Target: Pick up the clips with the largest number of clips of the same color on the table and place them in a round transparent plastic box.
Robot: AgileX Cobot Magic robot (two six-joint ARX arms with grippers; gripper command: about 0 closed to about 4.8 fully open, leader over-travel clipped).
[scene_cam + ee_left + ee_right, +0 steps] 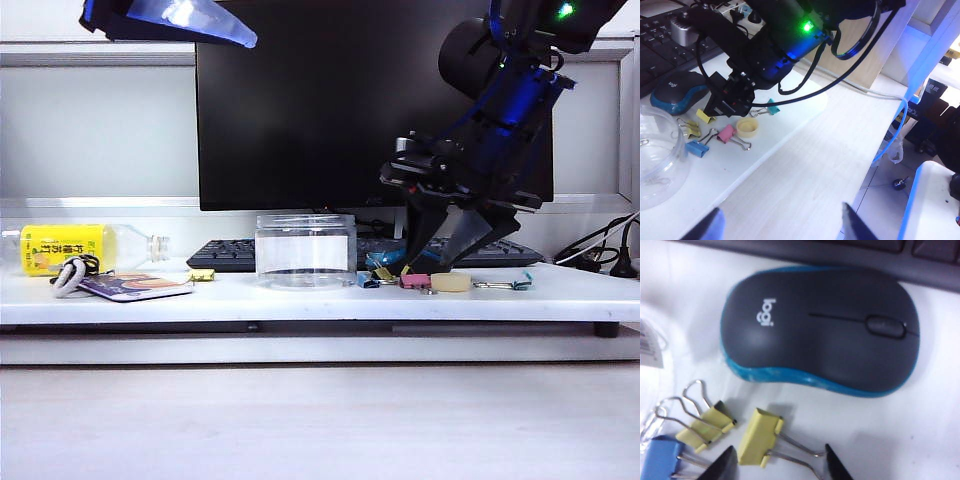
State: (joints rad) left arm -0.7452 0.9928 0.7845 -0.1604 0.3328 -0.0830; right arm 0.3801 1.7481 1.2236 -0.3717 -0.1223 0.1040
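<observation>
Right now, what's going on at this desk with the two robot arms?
The right gripper, jaws open, hangs low over a pale-yellow binder clip lying beside the blue computer mouse, straddling it without gripping. A second yellow clip lies next to it. The round transparent plastic box stands nearby on the white desk. The left gripper hangs open, high up and holding nothing.

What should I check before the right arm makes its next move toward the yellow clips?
1. Right gripper fingers apart: ok.
2. Yellow clip lies between the fingers: ok.
3. Second yellow clip and blue clip clear of the fingers: cannot tell, both lie close.
4. Mouse apart from the target clip: ok.
5. Round transparent plastic box upright, no lid seen: ok.
6. Left gripper raised away from the clips, open: ok.
</observation>
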